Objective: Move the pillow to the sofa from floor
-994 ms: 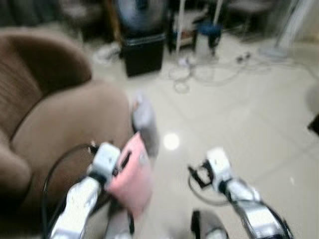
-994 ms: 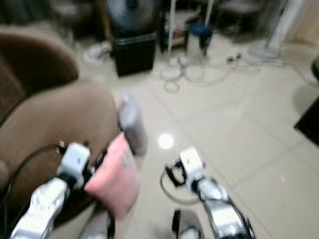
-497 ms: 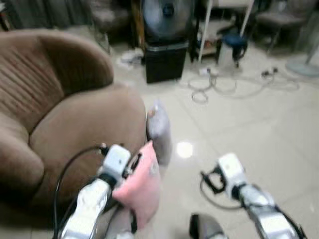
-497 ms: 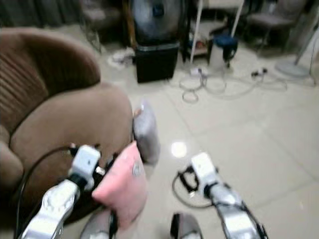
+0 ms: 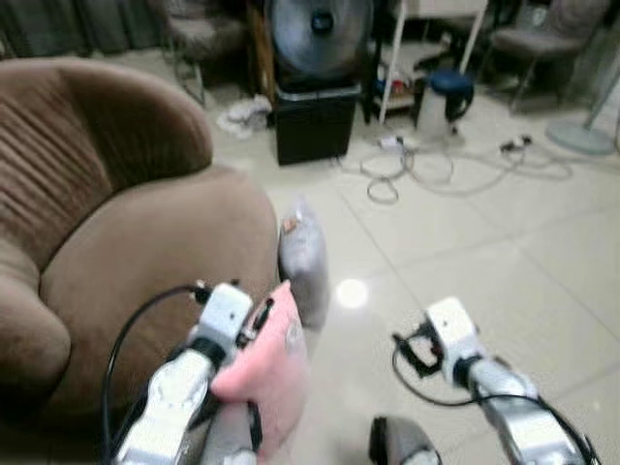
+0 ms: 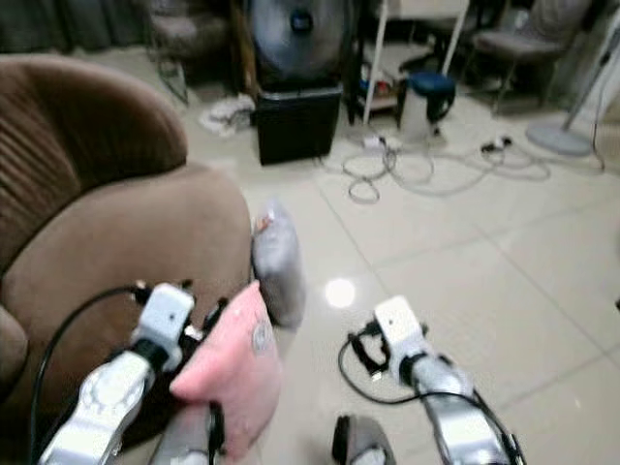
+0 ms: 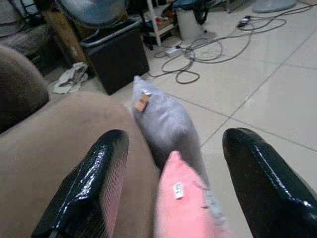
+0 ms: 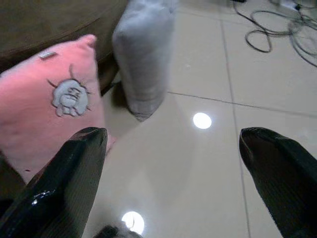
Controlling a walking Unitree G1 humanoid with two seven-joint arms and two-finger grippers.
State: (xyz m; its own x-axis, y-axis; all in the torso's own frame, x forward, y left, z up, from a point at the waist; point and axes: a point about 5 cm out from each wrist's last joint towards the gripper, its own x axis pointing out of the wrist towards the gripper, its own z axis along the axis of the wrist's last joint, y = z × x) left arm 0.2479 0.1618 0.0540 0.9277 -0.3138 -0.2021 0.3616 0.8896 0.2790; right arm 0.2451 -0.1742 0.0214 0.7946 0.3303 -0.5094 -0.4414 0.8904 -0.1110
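You have the pink pillow (image 5: 269,366) at about 7 o'clock in the head view, standing on the floor beside the brown sofa (image 5: 126,242), just at its front edge. The left gripper (image 7: 171,191) stands with its 2 fingers wide apart, the pillow's top edge between them; whether either finger presses the fabric I cannot tell. The right gripper (image 8: 171,173) hangs at 5 o'clock over the tiled floor (image 5: 484,232), fingers spread wide, nothing in them. A grey pillow (image 5: 303,257) leans against the sofa at 12 o'clock from the pink one. Judge the pink pillow light and soft: it will sag and fold, so bite deep into a corner or seam rather than the puffy middle, or it may slip out.
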